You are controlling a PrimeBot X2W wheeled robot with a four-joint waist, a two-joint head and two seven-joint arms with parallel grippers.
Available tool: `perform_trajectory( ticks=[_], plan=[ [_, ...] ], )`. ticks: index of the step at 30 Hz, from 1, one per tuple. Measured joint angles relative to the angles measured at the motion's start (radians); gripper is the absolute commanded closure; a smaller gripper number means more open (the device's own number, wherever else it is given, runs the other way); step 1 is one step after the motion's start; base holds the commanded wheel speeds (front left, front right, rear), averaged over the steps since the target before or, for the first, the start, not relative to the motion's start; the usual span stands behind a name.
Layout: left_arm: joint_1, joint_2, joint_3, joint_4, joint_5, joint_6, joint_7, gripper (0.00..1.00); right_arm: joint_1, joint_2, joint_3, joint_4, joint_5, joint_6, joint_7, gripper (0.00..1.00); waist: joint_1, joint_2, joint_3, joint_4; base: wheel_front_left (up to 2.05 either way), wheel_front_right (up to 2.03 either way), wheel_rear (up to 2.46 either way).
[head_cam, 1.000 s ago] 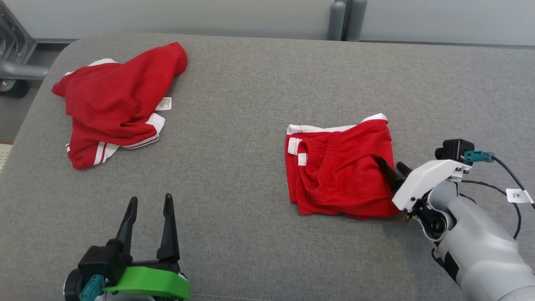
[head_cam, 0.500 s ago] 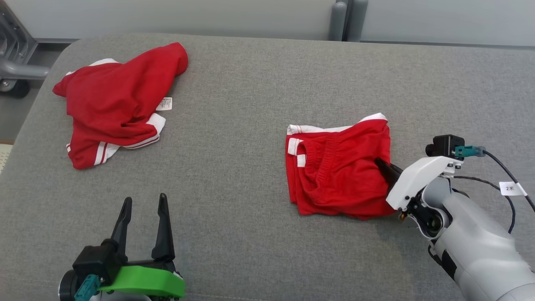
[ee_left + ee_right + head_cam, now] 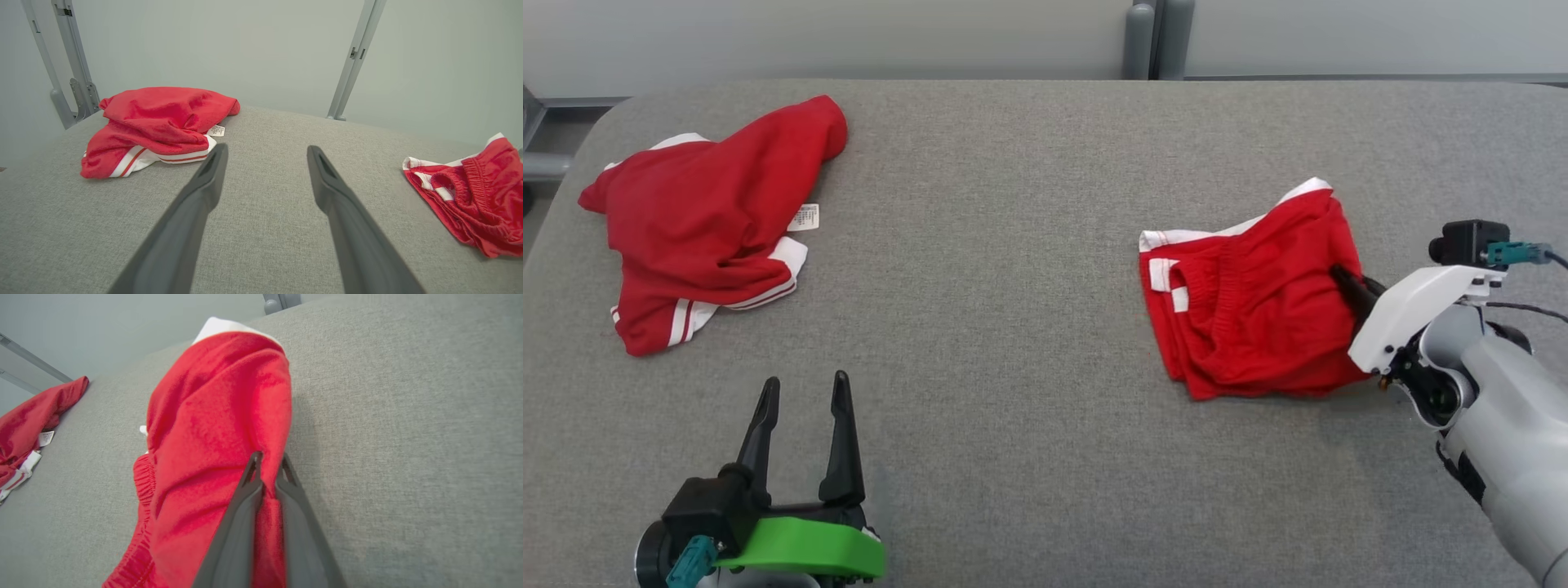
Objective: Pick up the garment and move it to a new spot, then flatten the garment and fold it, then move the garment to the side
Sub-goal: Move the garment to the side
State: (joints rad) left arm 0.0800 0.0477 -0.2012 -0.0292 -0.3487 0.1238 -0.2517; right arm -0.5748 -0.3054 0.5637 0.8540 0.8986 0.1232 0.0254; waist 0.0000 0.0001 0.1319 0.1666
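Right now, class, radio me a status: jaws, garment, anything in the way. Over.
Right jaws shut on folded red shorts, at their right edge. Left jaws open, holding nothing. Crumpled red garment far left, apart, not in the way.

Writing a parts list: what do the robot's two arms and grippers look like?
Left gripper: long dark tapered fingers, black base, bright green cover, teal connector. Right gripper: dark fingers, white cover, black camera with teal plug and dark cable, pale grey forearm.
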Motion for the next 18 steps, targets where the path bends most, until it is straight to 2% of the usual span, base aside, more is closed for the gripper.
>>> perform_trajectory(
  ticks=[18],
  plan=[
    [-0.044,0.000,-0.039,-0.063,0.047,0.000,0.000,0.00,-0.183,-0.213,0.003,0.031,-0.110,0.000,-0.009,1.00,0.0000,0.0000,0.091,-0.069,0.00,0.00,0.00]
  ],
)
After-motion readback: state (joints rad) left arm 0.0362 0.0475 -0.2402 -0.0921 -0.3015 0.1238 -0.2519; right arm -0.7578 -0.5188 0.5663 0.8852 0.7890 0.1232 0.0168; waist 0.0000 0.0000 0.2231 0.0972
